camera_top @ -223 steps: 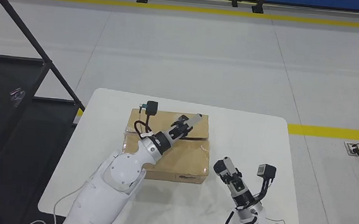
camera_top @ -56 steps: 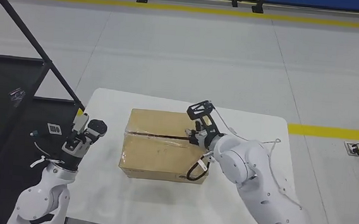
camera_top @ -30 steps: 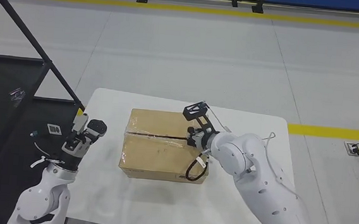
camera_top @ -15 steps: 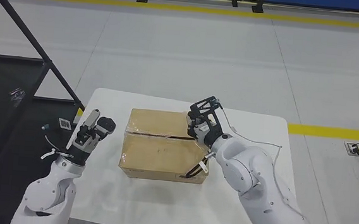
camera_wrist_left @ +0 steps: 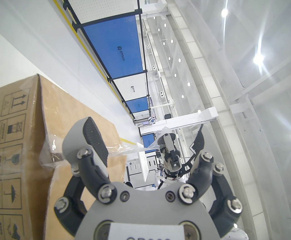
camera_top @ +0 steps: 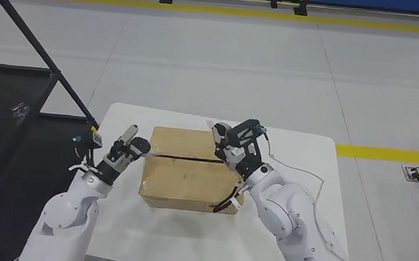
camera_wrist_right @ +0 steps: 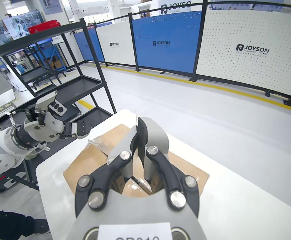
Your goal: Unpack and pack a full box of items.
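A taped brown cardboard box (camera_top: 183, 180) stands closed on the middle of the white table (camera_top: 292, 211). My right gripper (camera_top: 229, 134) hovers above the box's far right part, shut on a strip of clear tape (camera_wrist_right: 95, 142) that peels up from the top seam. In the left wrist view that tape (camera_wrist_left: 134, 147) stretches from the box (camera_wrist_left: 25, 127) to the right gripper (camera_wrist_left: 169, 150). My left gripper (camera_wrist_left: 145, 141) is open, just off the box's left end (camera_top: 136, 143), with nothing between its fingers. The right wrist view shows the left gripper (camera_wrist_right: 79, 130) beside the box (camera_wrist_right: 91, 163).
A black metal shelf rack (camera_top: 22, 64) stands off the table's left side, close behind the left arm. Bare table surface lies right of and in front of the box. Blue and white partition panels (camera_wrist_right: 170, 52) line the far floor.
The left arm has swung in from the table's left edge to the box's left end. The right gripper has risen from the top seam, drawing the tape up.
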Controlling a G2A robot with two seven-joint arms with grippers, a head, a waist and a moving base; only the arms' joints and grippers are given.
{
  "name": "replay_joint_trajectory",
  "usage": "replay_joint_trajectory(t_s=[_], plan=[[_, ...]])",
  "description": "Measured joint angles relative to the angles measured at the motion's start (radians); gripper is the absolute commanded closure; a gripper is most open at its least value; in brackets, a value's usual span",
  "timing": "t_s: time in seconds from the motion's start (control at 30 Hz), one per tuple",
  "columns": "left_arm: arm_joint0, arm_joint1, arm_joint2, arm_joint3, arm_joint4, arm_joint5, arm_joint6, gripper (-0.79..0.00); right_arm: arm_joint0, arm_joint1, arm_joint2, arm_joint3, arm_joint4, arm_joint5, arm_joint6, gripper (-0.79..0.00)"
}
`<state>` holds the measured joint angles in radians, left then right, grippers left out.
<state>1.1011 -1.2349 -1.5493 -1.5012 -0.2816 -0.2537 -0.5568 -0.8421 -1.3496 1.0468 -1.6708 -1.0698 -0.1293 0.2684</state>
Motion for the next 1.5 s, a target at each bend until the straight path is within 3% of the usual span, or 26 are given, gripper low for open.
replay_joint_trajectory(t_s=[0.33,0.53,1.0,1.5], plan=[[-0.058,0.001,0.008,0.082,-0.011,-0.01,0.033,-0.785,-0.032,0.0,0.019,0.024,-0.026,-0.059,-0.124,0.0],[-0.082,0.005,0.027,0.126,0.011,0.007,-0.019,-0.785,-0.038,-0.002,0.033,0.048,-0.021,-0.073,-0.155,0.0],[-0.055,0.019,0.025,0.089,0.031,0.01,-0.095,-0.785,-0.017,-0.009,0.056,0.11,0.016,-0.085,-0.151,0.0],[-0.073,0.019,0.064,0.101,0.035,0.024,-0.058,-0.785,-0.079,-0.002,0.11,0.138,0.04,-0.106,-0.154,0.0]])
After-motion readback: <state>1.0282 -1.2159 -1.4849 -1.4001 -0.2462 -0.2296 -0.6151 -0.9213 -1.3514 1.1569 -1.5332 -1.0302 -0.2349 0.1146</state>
